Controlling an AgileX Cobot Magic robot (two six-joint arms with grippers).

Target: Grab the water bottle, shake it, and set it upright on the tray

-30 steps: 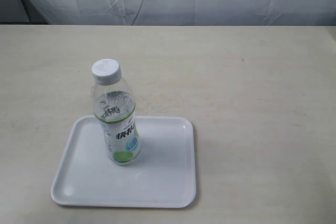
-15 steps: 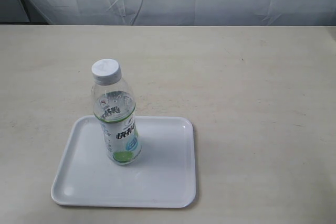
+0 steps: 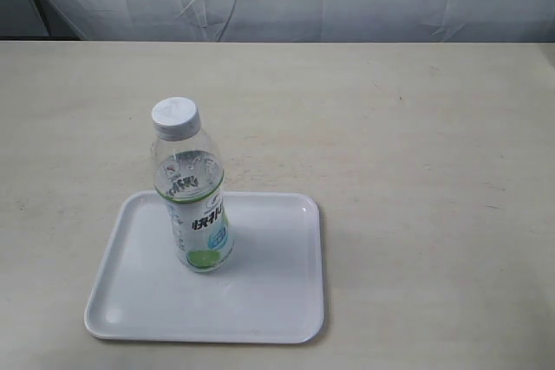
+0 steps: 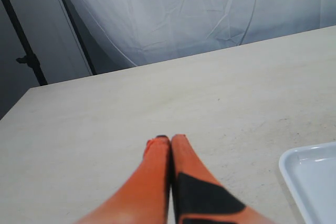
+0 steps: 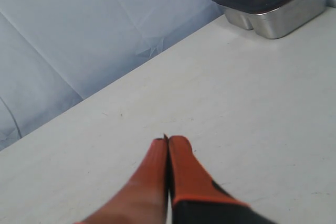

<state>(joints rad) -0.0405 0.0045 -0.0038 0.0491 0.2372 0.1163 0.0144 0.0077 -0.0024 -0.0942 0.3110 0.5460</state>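
Since the water bottle stands upright on the tray with neither arm in the exterior view, I judge the placing step to be done. What is in hand looks like the close of the task, not a new grasp. The bottle sits a little left of the tray's middle in the exterior view, its base inside the low rim and not touching it, and its white cap is on. Whether it has had its shake I cannot tell from these pictures.

My left gripper has its orange fingers pressed together with nothing between them. It hangs over the bare table, with one corner of the tray showing at the edge of its wrist view. My right gripper is likewise pinched together and empty, and it points across open tabletop toward a metal container with a dark lid, well away from the bottle.

I reckon the next move calls for very little: I keep both arms clear of the tray so that nothing nudges the bottle, which is tall on a narrow base and would tip easily. If I had to take it again, I would first spread the fingers. I would then bring the left arm in from the side at label height, since that arm is the one near the tray.
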